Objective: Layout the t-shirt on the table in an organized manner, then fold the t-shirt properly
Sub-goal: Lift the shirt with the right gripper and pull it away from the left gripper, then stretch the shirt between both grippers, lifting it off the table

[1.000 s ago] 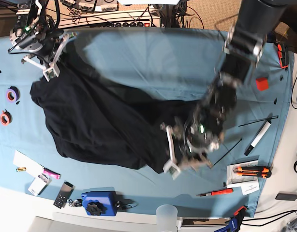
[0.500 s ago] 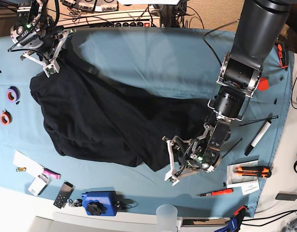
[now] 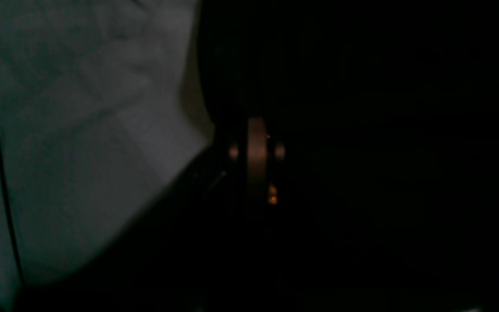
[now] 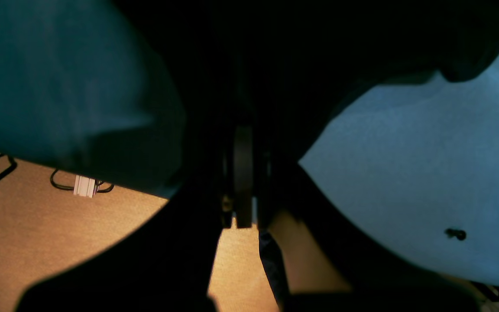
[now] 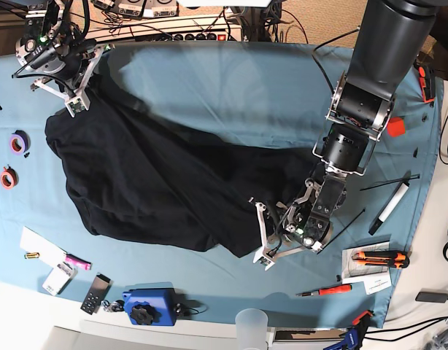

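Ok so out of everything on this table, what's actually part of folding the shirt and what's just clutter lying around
Part of the job:
- black t-shirt
- teal table
- left gripper, at the shirt's near edge
- right gripper, at its far corner

Just lying about:
- tape rolls
- blue device
- orange utility knife
- red-handled screwdriver
- white marker
- clear cup

Base looks straight down; wrist views sit close over the t-shirt (image 5: 158, 182).
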Tool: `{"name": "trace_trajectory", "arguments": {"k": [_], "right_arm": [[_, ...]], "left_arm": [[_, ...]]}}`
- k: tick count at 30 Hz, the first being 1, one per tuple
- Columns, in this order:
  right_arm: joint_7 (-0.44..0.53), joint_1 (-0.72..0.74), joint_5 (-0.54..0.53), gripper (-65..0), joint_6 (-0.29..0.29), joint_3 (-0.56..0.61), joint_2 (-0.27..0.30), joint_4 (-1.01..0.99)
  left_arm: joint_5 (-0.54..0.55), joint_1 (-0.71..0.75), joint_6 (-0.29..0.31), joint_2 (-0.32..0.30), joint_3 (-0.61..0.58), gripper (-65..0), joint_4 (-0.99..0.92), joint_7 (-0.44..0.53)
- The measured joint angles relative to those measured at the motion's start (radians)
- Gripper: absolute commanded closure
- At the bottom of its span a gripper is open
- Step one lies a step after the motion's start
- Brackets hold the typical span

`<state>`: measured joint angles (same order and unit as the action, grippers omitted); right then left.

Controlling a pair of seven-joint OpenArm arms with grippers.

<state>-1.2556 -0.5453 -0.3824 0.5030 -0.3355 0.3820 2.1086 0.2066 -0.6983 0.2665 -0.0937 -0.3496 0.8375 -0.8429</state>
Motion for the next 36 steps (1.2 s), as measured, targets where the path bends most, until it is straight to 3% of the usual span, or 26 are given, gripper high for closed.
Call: {"name": "trace_trajectory", "arguments": {"k": [3, 6, 8, 13, 20, 27, 31, 36], "right_arm": [[0.013, 0.003, 0.004, 0.0, 0.000, 0.000, 0.000, 0.000], [0.014, 0.031, 0.008, 0.0, 0.000, 0.000, 0.000, 0.000], [0.026, 0.052, 0.007, 0.0, 0.001, 0.000, 0.000, 0.000], [0.030, 0.086, 0.008, 0.0, 0.000, 0.000, 0.000, 0.000], [0.044, 0.097, 0.011, 0.0, 0.000, 0.000, 0.000, 0.000], [0.044, 0.097, 0.011, 0.0, 0.000, 0.000, -0.001, 0.000], [0.044, 0.097, 0.011, 0.0, -0.001, 0.000, 0.000, 0.000], [0.044, 0.097, 0.011, 0.0, 0.000, 0.000, 0.000, 0.000]], "left_arm": [[0.000, -0.014, -0.005, 0.000, 0.000, 0.0, 0.024, -0.102], [0.011, -0.042, -0.064, -0.001, 0.000, 0.0, 0.080, -0.188], [0.058, -0.071, -0.090, -0.009, 0.000, 0.0, 0.136, -0.253], [0.193, -0.088, -0.091, -0.024, 0.001, 0.0, 0.290, -0.401], [0.198, 0.028, -0.088, -0.099, 0.000, 0.0, 0.463, -0.404], [0.172, 0.275, -0.088, -0.204, 0.011, 0.0, 0.710, -0.402], [0.154, 0.436, -0.092, -0.235, 0.110, 0.0, 0.883, -0.385], [0.190, 0.623, -0.091, -0.233, 0.281, 0.0, 1.006, -0.345]]}}
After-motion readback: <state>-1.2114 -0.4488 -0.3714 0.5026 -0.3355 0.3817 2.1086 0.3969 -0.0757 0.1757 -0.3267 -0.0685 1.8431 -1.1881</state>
